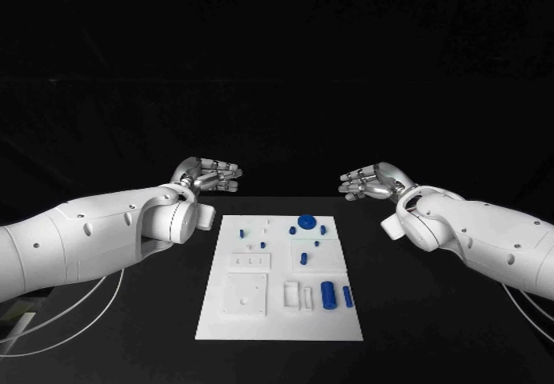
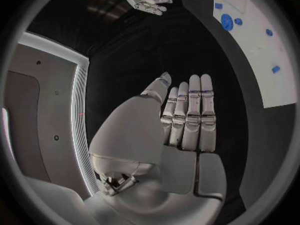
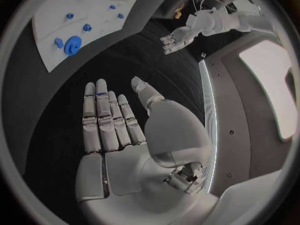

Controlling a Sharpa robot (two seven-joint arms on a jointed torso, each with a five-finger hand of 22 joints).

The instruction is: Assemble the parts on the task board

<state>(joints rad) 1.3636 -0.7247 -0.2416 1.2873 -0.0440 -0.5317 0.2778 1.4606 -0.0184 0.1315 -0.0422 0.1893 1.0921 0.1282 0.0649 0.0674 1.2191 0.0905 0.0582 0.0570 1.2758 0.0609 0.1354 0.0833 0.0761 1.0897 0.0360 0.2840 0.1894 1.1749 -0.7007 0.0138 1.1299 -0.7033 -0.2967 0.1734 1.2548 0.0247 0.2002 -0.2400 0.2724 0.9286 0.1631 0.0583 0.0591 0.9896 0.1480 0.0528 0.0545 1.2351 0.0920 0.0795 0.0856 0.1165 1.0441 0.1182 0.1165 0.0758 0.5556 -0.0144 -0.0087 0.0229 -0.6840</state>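
Left hand (image 1: 209, 175): raised off the black table (image 1: 127, 320), beyond the board's far left corner; fingers straight, side by side; nothing held.
Right hand (image 1: 371, 183): raised beyond the far right corner; fingers extended; nothing held.
Task board (image 1: 219, 320): flat, mid-table, between the arms.
Parts: blue round gear (image 1: 307, 221) near far edge; blue cylinder (image 1: 329, 294) and peg (image 1: 347, 297) near right edge.
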